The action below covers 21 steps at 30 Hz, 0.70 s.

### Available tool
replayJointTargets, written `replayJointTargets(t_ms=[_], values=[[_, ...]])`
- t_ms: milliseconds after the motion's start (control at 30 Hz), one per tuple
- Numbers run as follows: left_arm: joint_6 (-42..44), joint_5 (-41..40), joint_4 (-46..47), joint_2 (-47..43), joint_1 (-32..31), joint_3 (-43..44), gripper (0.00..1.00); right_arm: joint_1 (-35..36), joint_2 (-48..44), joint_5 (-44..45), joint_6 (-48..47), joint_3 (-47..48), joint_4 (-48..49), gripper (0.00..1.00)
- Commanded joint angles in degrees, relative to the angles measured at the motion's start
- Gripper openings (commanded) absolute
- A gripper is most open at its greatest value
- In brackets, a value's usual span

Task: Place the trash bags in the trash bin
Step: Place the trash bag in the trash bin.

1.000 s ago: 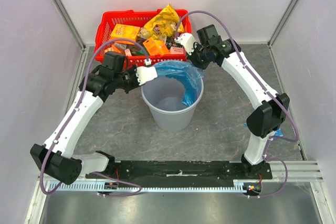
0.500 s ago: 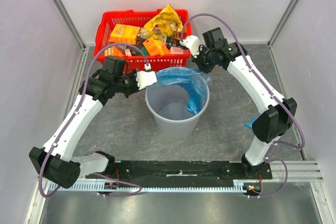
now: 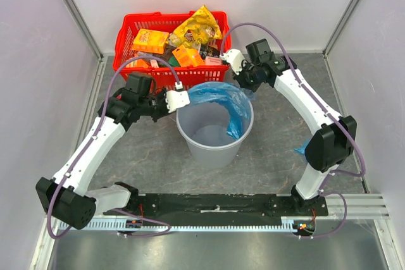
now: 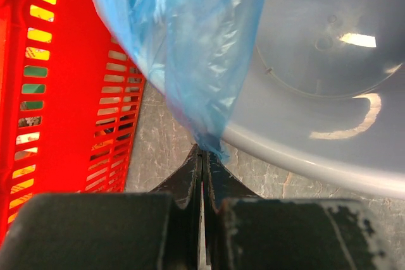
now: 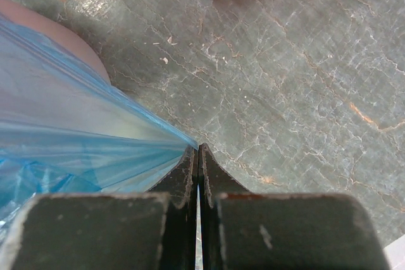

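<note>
The light-grey trash bin [image 3: 212,137] stands in the middle of the table. A blue trash bag [image 3: 221,96] is stretched across its far rim and hangs down inside on the right. My left gripper [image 3: 188,97] is shut on the bag's left edge at the bin's left rim; the left wrist view shows the film [image 4: 190,49] pinched at the closed tips [image 4: 204,153] just outside the bin wall [image 4: 316,150]. My right gripper [image 3: 242,84] is shut on the bag's right edge, with taut film [image 5: 76,150] running from the closed tips [image 5: 198,151]. A second blue bag [image 3: 302,150] lies by the right arm.
A red mesh basket [image 3: 130,33] full of snack packs, with a yellow packet [image 3: 201,23] on top, stands right behind the bin; it also shows in the left wrist view [image 4: 63,93]. Enclosure walls stand on both sides and at the back.
Both grippers moved a little nearer with the bag, the right one also moving right. The bin shifted right and toward me. The bag now spreads wider over the far rim.
</note>
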Motion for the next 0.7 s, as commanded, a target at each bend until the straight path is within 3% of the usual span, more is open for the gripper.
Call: replayJointTargets(t_ms=[0,667], values=[[-0.4,1.6,-0.9,-2.2,0.3,-1.7,0.02,-1.6,-2.8,2.9,-0.3,-1.9,1.9,0.00],[-1.2,1.0,3.2,-3.5,0.4,-8.4,0.02,-3.4,-4.7,3.1,0.0,-10.3,5.7,0.00]])
